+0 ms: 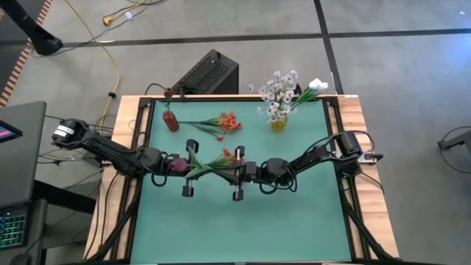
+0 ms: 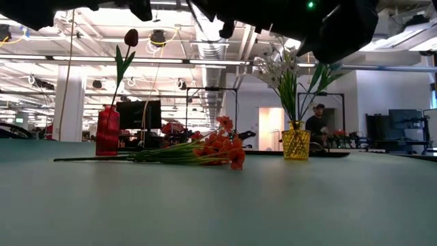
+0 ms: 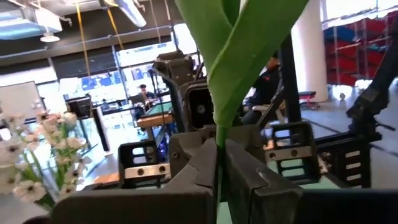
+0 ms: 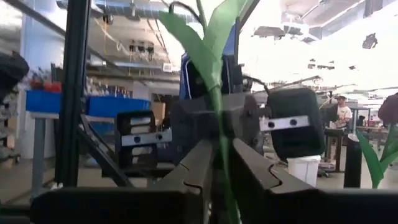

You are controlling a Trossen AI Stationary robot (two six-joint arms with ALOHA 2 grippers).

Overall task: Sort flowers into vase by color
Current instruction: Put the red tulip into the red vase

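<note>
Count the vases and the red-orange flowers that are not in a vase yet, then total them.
Vases: 2 (red vase, yellow vase)
Red-orange flowers outside a vase: 2 (lying flower, second lying flower)
Total: 4
</note>
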